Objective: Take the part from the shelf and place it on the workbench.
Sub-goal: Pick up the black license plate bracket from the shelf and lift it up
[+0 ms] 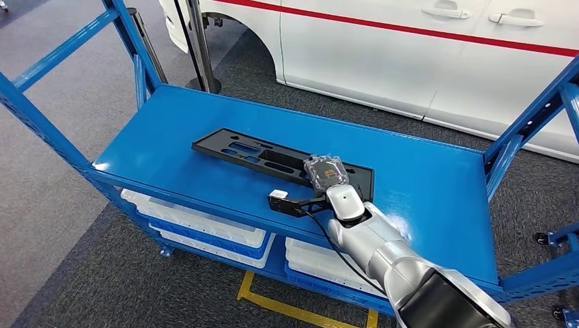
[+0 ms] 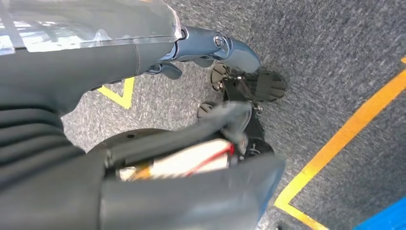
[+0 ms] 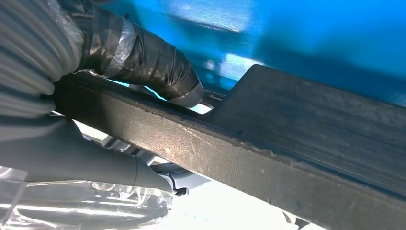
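It looked like a car workshop — a white car (image 1: 410,48) stood behind blue steel shelving (image 1: 205,123), floor (image 2: 344,43) marked with yellow lines (image 2: 335,143).

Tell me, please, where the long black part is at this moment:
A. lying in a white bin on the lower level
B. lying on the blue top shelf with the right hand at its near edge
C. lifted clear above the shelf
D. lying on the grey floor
B: the black part lies flat on the blue top shelf, and the right hand has fingers over its near edge.
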Robot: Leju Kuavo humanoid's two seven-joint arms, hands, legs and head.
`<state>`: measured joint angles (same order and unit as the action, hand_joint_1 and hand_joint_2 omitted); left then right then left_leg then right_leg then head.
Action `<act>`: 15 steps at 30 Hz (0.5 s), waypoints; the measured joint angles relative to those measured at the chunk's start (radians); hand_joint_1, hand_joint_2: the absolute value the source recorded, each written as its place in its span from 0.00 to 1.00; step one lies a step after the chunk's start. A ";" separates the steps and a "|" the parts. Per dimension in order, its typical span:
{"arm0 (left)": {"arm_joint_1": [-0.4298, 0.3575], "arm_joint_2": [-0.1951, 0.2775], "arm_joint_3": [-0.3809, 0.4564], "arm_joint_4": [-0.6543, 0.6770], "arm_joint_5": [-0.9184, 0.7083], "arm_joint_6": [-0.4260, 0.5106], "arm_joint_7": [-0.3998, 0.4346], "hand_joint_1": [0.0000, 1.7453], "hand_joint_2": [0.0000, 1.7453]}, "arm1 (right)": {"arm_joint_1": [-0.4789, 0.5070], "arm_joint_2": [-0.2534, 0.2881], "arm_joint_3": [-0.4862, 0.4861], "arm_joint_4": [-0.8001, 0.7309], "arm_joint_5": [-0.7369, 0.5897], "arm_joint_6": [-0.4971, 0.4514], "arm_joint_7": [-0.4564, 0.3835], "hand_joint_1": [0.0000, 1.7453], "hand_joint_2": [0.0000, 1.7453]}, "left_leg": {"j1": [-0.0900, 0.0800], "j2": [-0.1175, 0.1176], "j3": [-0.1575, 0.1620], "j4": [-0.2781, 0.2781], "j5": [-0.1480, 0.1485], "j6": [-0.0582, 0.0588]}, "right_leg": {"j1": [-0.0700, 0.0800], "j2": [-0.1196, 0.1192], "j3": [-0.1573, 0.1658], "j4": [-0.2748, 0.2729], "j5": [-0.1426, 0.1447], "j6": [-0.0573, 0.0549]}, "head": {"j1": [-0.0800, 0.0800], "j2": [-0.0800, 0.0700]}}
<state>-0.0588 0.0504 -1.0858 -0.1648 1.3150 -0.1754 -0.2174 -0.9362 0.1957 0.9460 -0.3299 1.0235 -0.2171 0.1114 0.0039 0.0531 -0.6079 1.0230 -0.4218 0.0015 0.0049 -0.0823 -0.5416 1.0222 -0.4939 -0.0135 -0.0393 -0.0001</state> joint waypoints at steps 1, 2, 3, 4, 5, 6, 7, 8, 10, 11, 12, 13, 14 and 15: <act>0.000 0.000 0.000 0.000 0.002 -0.005 -0.004 0.00 1.00 | 0.000 0.000 -0.002 -0.002 0.000 0.000 -0.002 1.00 1.00 | 0.000 0.000 0.000 0.000 0.000 0.000 | 0.000 0.000 0.000 0.000 0.000 0.000 | 0.000 0.000; 0.000 0.000 0.001 0.000 0.004 -0.009 -0.008 0.00 1.00 | 0.000 0.000 -0.004 -0.003 0.000 0.000 -0.005 1.00 1.00 | 0.000 0.000 0.000 0.000 0.000 0.000 | 0.000 0.000 0.000 0.000 0.000 0.000 | 0.000 0.000; 0.000 0.000 0.001 0.000 0.004 -0.013 -0.012 0.00 1.00 | 0.000 0.000 -0.007 -0.004 -0.001 0.000 -0.009 1.00 1.00 | 0.000 0.000 0.000 0.000 0.000 0.000 | 0.000 0.000 0.000 0.000 0.000 0.000 | 0.000 0.000; 0.000 0.000 0.001 0.000 0.003 -0.015 -0.014 0.00 1.00 | 0.000 0.000 -0.010 -0.006 -0.001 0.000 -0.012 1.00 1.00 | 0.000 0.000 0.000 0.000 0.000 0.000 | 0.000 0.000 0.000 0.000 0.000 0.000 | 0.000 0.000; 0.000 0.000 0.001 0.000 0.000 -0.016 -0.014 0.00 1.00 | 0.000 0.000 -0.013 -0.008 -0.002 0.000 -0.015 1.00 1.00 | 0.000 0.000 0.000 0.000 0.000 0.000 | 0.000 0.000 0.000 0.000 0.000 0.000 | 0.000 0.000; 0.000 0.000 0.001 0.000 -0.005 -0.015 -0.013 0.00 1.00 | 0.000 0.000 -0.015 -0.010 -0.003 0.000 -0.018 1.00 1.00 | 0.000 0.000 0.000 0.000 0.000 0.000 | 0.000 0.000 0.000 0.000 0.000 0.000 | 0.000 0.000; 0.000 0.000 0.000 0.000 -0.009 -0.012 -0.011 0.00 1.00 | 0.000 0.000 -0.017 -0.011 -0.004 -0.001 -0.021 1.00 1.00 | 0.000 0.001 0.000 0.000 0.000 0.000 | 0.000 0.001 0.000 0.000 0.000 0.000 | 0.000 0.000; 0.000 0.000 0.000 0.000 -0.013 -0.007 -0.010 0.00 1.00 | 0.000 0.000 -0.019 -0.012 -0.006 -0.003 -0.024 1.00 1.00 | 0.000 0.001 0.000 0.000 0.000 0.000 | 0.000 0.001 0.000 0.000 0.000 0.000 | 0.000 0.000; 0.000 0.000 0.000 0.000 -0.007 0.010 -0.017 0.00 1.00 | 0.001 0.000 -0.026 -0.016 -0.013 -0.018 -0.034 1.00 1.00 | 0.000 0.001 0.000 0.000 0.000 0.000 | 0.000 0.001 -0.001 0.000 0.000 0.000 | 0.000 0.000; 0.000 0.000 0.002 0.000 -0.001 0.017 -0.026 0.00 1.00 | 0.003 0.000 -0.031 -0.020 -0.019 -0.032 -0.042 1.00 1.00 | 0.000 0.001 0.000 0.000 0.000 0.000 | 0.000 0.001 -0.001 0.000 0.000 0.000 | 0.000 0.000; 0.000 0.000 0.004 0.000 0.006 0.022 -0.035 0.00 1.00 | 0.006 -0.001 -0.036 -0.026 -0.024 -0.048 -0.050 1.00 1.00 | 0.000 0.001 0.000 0.000 0.000 0.000 | 0.001 0.001 -0.001 0.000 0.000 0.000 | 0.000 0.000; 0.000 0.000 0.006 0.000 0.010 0.025 -0.043 0.00 1.00 | 0.011 -0.001 -0.041 -0.033 -0.028 -0.064 -0.059 1.00 1.00 | 0.000 0.001 0.000 0.000 0.000 0.000 | 0.001 0.001 -0.001 0.000 0.000 0.000 | 0.000 0.000; 0.000 0.000 0.008 0.000 0.012 0.029 -0.044 0.00 1.00 | 0.016 -0.002 -0.045 -0.040 -0.031 -0.081 -0.070 1.00 1.00 | 0.000 0.001 0.000 0.000 0.000 0.000 | 0.001 0.001 -0.001 0.000 0.000 0.000 | 0.000 0.000; 0.000 0.000 0.010 0.000 0.012 0.034 -0.038 0.00 1.00 | 0.021 -0.002 -0.049 -0.049 -0.031 -0.097 -0.082 1.00 1.00 | 0.000 0.001 -0.001 0.000 0.000 0.000 | 0.001 0.001 -0.001 0.000 0.000 0.000 | 0.000 0.000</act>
<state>-0.0590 0.0505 -1.0762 -0.1648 1.3270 -0.1413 -0.2553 -0.9147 0.1933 0.8974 -0.3786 0.9925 -0.3145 0.0294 0.0041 0.0544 -0.6086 1.0229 -0.4218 0.0014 0.0055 -0.0813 -0.5430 1.0225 -0.4939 -0.0135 -0.0393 0.0000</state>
